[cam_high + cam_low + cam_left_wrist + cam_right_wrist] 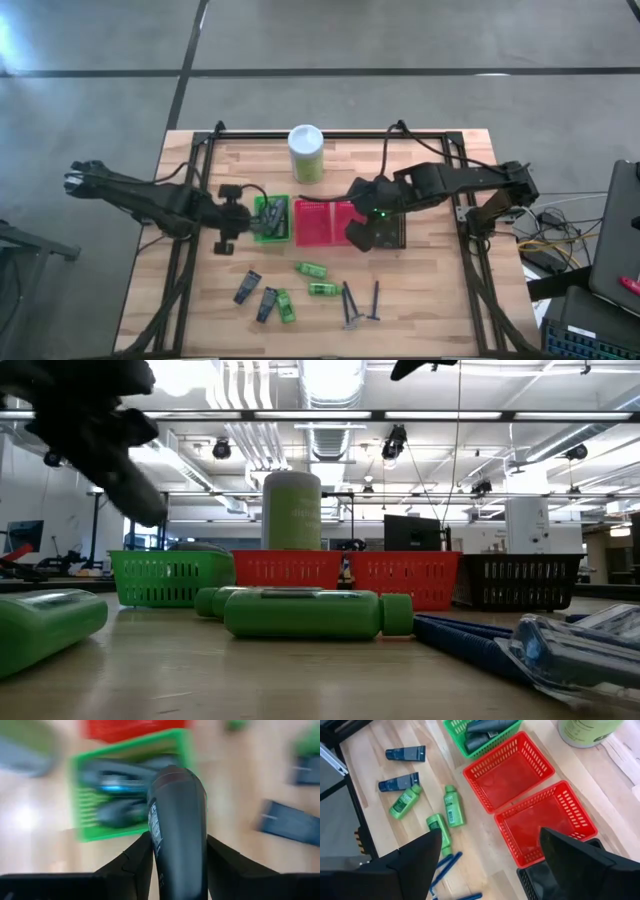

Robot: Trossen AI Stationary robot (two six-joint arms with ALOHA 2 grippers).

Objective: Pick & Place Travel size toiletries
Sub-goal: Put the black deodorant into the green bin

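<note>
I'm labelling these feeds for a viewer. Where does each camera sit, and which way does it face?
High: overhead, facing down on the table, both arms showing.
Low: at tabletop height, facing across a green bottle to the baskets; one blurred arm.
Left wrist: on the left arm, facing the green basket; left gripper shut on a dark tube.
Right wrist: facing the red baskets; right gripper open.
Shared: both wrist views show the green basket.

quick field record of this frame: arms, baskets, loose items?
left gripper: shut on a dark grey tube, beside the green basket
right gripper: open, empty, over the black basket
green basket: holds dark tubes
red baskets: two, both empty
loose on table: grey tubes, green mini bottles, blue sticks
canister: upright behind the baskets
</note>
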